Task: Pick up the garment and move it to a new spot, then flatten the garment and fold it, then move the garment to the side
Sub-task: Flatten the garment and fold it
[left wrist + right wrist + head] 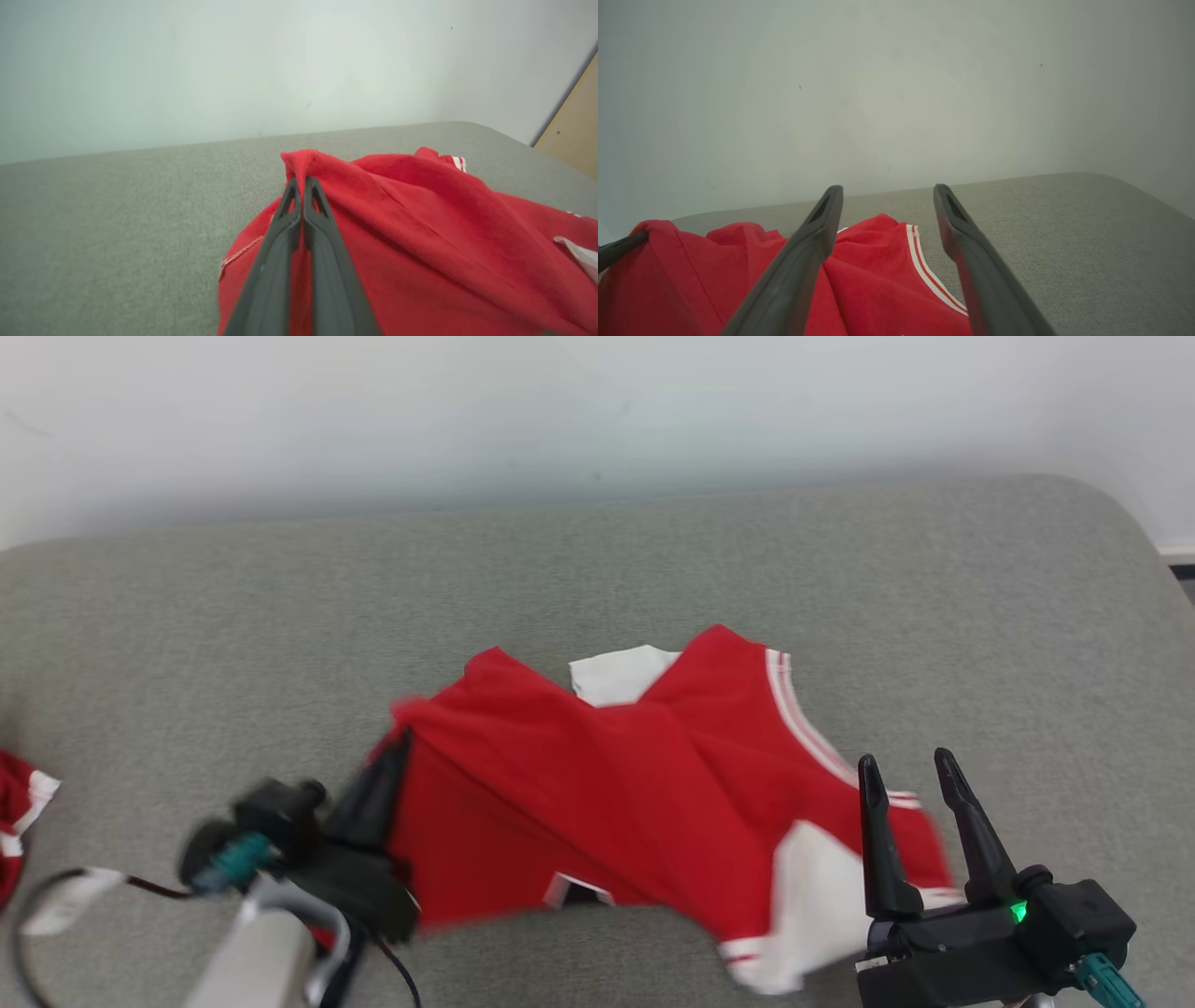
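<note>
Garment (597,803) progress check, anyone? Start at the hands and work outward pls. (asker)

Ok so the left hand (301,182) is pinched tight together on a red fold at the left end, with the fabric tenting up over its tip. The right hand (906,758) is spread wide and holding nothing. It hovers over the right end, near the white-and-red striped trim (803,719). Around them the garment is a rumpled red heap with white patches. It lies about midway across the grey padded surface (653,551), toward the robot's side, with a pale wall (597,411) behind. (replier)

So is the pickup done? (asker)

I'd say barely begun. One end is gripped and peaked up a little, and the rest lies on the surface. I can't tell from this whether it's sitting at its first spot or the new one. Flattening definitely isn't done: it's creased and doubled over on itself, with a white sleeve (616,674) poking out at the back. There's no neat fold, and no move to the side either. My guess is nearly the whole job is left: carry, spread, fold, shift aside. There's also a bit of red-and-white cloth (19,812) at the far left edge, well apart from it. No idea what that is. (replier)
</note>
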Tool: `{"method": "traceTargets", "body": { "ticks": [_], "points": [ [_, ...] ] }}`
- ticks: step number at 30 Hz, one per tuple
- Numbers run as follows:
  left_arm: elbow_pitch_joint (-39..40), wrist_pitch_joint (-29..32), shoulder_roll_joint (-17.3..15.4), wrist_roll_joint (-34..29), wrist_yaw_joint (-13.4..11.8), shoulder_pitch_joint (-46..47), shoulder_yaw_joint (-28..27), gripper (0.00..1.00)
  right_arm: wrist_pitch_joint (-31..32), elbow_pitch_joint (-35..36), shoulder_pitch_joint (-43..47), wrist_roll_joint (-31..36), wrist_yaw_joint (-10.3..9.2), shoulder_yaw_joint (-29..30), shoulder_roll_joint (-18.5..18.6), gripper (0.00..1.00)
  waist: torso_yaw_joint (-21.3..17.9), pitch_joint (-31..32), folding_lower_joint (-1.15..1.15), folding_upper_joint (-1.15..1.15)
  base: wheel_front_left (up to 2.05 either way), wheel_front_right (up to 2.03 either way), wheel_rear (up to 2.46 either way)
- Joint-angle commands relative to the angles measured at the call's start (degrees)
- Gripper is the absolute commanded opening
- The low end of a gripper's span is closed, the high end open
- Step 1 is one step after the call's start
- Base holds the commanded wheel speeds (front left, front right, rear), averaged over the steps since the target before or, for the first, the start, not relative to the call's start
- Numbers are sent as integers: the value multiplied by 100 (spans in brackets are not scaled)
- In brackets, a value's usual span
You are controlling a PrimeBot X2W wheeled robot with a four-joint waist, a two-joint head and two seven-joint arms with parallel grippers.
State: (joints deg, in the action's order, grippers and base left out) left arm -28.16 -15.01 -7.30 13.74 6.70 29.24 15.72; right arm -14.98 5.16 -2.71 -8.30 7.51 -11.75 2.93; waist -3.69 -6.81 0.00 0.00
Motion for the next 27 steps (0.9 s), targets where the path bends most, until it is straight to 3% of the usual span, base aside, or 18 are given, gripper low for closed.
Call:
{"method": "traceTargets", "body": {
  "ticks": [1,2,6,13,27],
  "points": [
    [108,-24,-89,-61,-15,98,-65,0,-30,-2,26,-8,-4,5,-6,100,113,55,0,0,0,0,0],
    [498,-24,-316,-128,-24,245,-245,0,-29,-20,26,-43,-4,14,-5,100,223,97,0,0,0,0,0],
    [924,-24,-590,-200,-7,446,-376,0,-29,-75,45,-80,-4,-5,-4,100,335,163,0,0,0,0,0],
    [1606,71,-811,-191,-71,70,-435,0,-29,-119,91,-148,-4,30,-5,100,485,229,0,0,0,0,0],
    [2239,24,-441,151,-419,-1779,-393,0,-29,-377,5,-21,-4,96,-5,100,913,155,0,0,0,0,0]
  ]
}}
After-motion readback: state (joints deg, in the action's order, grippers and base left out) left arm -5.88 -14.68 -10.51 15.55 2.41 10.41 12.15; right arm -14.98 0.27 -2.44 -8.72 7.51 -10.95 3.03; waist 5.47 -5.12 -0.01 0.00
